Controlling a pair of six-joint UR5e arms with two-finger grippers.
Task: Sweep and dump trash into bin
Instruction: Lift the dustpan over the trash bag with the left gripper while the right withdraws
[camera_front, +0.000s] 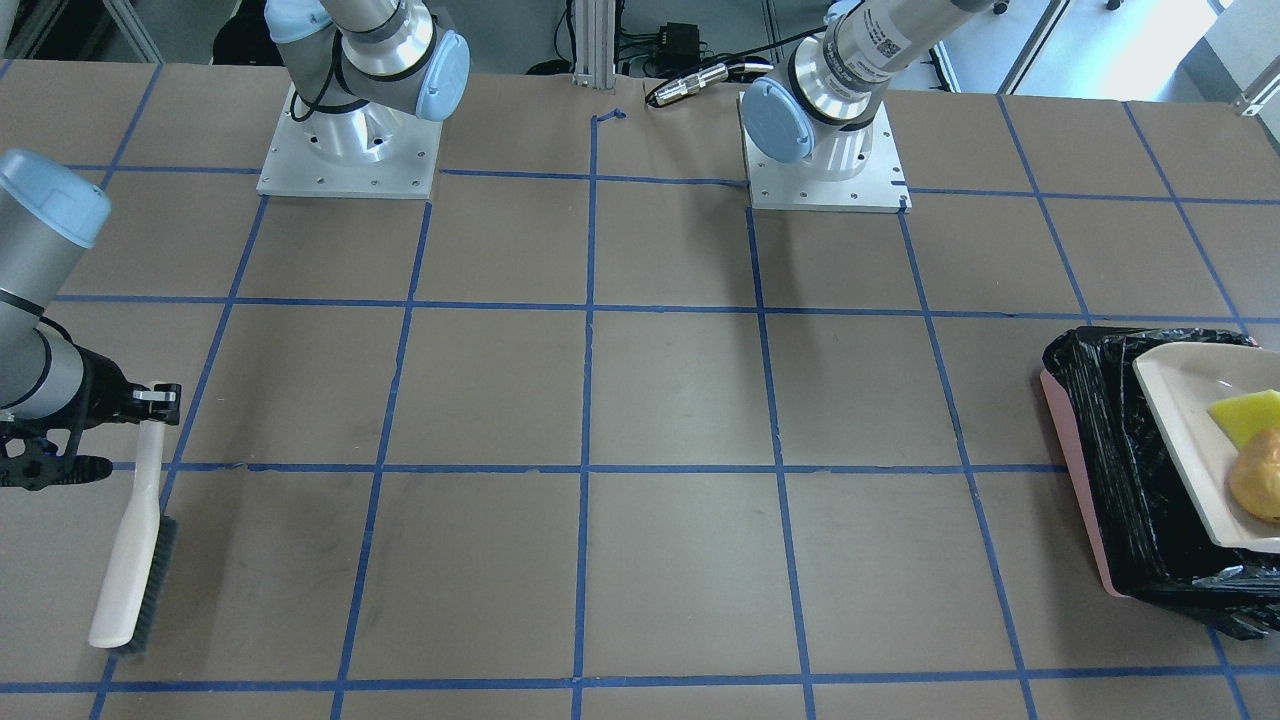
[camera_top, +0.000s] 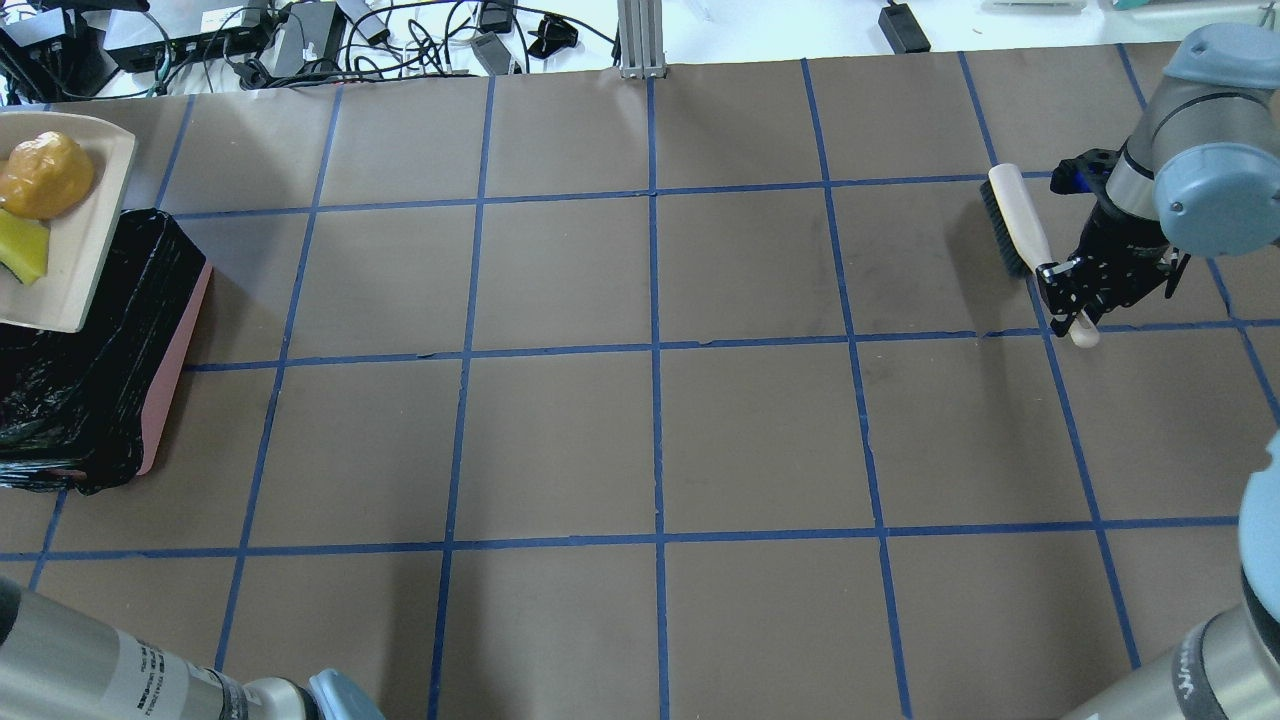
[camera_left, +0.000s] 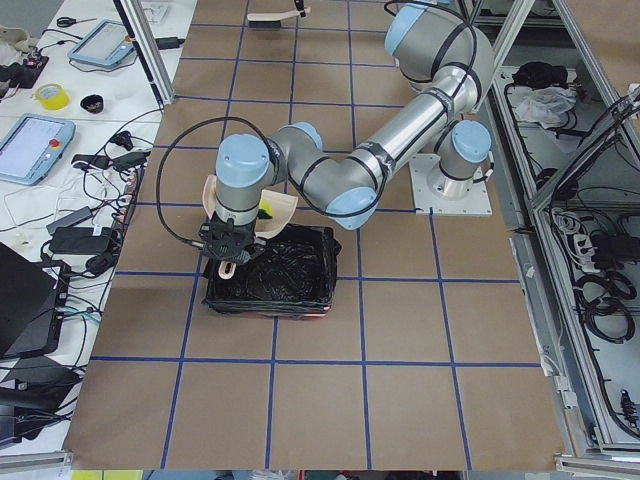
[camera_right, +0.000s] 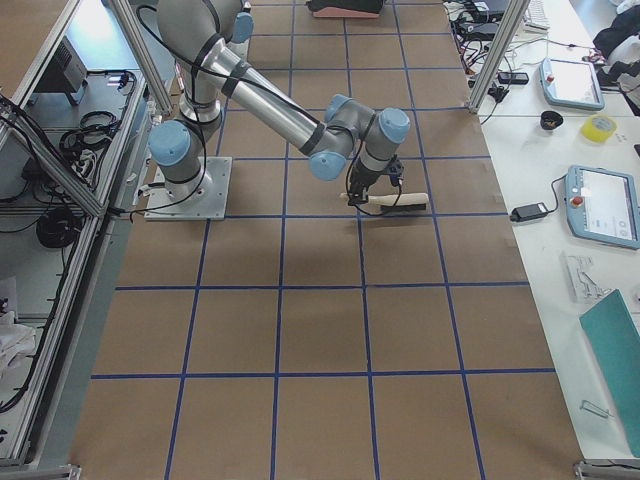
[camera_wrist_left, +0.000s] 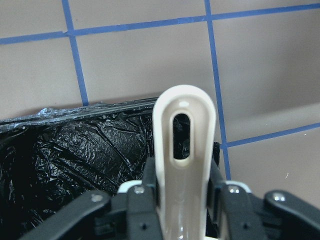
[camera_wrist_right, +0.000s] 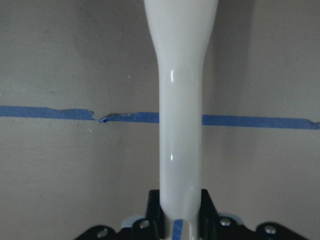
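My left gripper (camera_wrist_left: 182, 192) is squeezed tight on the handle of the beige dustpan (camera_top: 100, 200). It holds the pan over the bin (camera_top: 175, 370), at 9 o'clock on the table (camera_top: 650, 400). I see 2 bits of trash in the pan, side by side: the potato lump (camera_top: 45, 175) and the yellow sponge (camera_top: 22, 250). At 2 o'clock, my right gripper (camera_top: 1072, 298) is clamped on the brush (camera_top: 1015, 215) handle.

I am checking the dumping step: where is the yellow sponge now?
In the overhead view the yellow sponge lies in the beige dustpan at the left edge, next to the golden-brown lump, and the dustpan is over the black-lined bin.
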